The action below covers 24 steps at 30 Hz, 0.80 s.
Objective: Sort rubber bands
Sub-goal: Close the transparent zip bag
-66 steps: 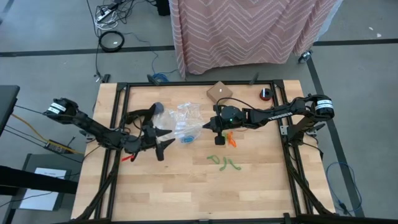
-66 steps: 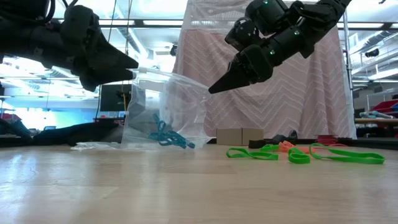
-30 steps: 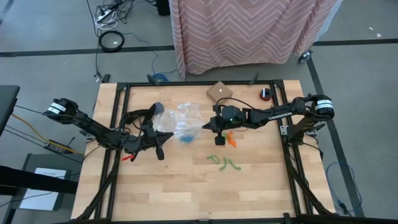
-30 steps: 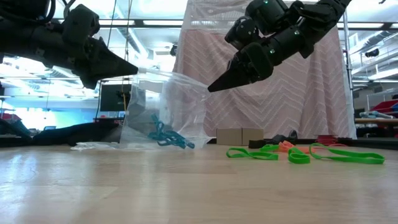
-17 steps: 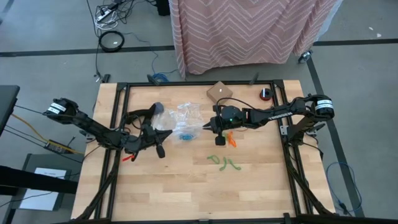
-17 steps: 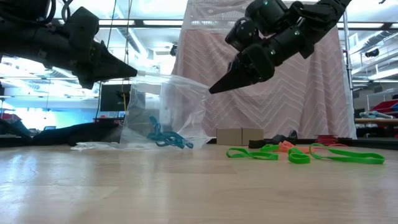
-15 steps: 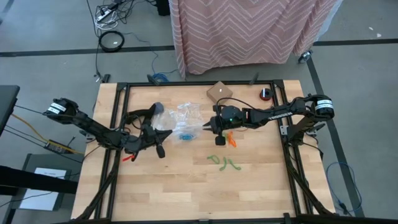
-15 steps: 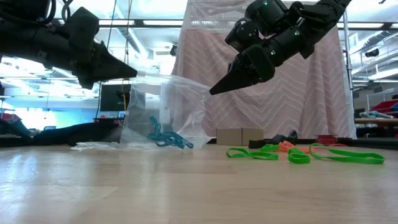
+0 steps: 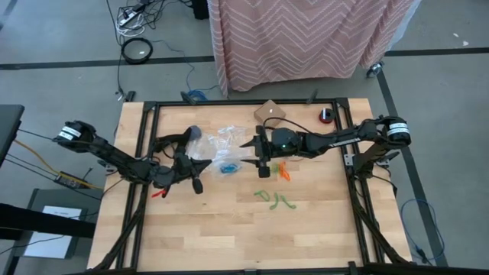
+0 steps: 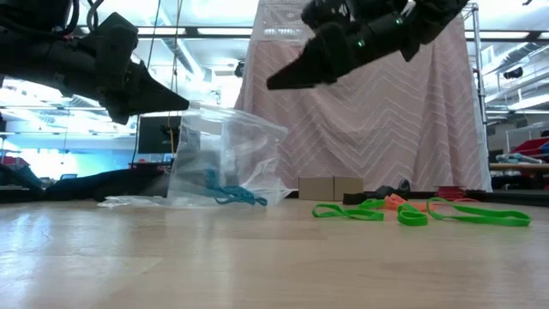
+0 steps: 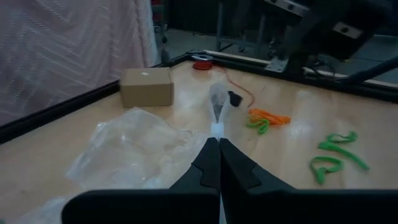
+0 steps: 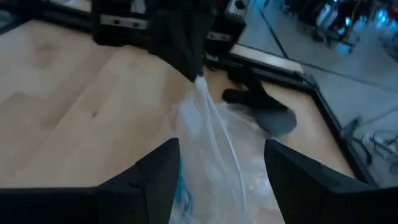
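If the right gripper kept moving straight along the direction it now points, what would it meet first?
Most likely the clear plastic bag held up by the left gripper: the open right gripper points at the bag's raised edge, though the depth between them is unclear.

Rubber bands [image 9: 226, 166] inside bag [image 9: 221, 147]

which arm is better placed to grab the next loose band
The right: its end effector is open and free, with the orange bands and green bands nearby. The left end effector is shut on the clear bag.
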Motion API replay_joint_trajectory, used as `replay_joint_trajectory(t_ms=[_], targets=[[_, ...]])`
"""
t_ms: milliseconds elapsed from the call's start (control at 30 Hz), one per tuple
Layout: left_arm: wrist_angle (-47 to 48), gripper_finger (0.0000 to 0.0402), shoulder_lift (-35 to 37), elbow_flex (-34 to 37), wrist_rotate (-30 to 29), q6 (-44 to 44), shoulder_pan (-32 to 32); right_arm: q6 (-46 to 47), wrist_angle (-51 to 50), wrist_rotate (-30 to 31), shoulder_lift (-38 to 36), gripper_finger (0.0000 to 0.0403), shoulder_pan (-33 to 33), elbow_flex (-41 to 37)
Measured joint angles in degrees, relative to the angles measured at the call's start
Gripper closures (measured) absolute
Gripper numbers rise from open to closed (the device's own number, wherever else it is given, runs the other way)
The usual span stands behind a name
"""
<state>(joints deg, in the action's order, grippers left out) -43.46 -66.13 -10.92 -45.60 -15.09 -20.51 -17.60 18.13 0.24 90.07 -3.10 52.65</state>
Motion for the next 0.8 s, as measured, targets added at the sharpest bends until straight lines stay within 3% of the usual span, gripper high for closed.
replay_joint_trajectory(t_ms=[267,467,800], targets=[[-0.43,0.0401,0.0,-2.18,4.58,1.52,0.66,-3.06,-1.76,-1.96,8.09,0.0183,0.7,9.74],[0.27,0.0401,-0.04,-2.88,4.8,2.87,0.66,-3.71,-4.71,-1.99,14.11,0.0182,1.25,17.25],[0.94,0.0401,0.0,-2.8,5.08,2.88,0.66,-3.46,-6.58,-7.73,15.63,0.0188,1.49,19.22]])
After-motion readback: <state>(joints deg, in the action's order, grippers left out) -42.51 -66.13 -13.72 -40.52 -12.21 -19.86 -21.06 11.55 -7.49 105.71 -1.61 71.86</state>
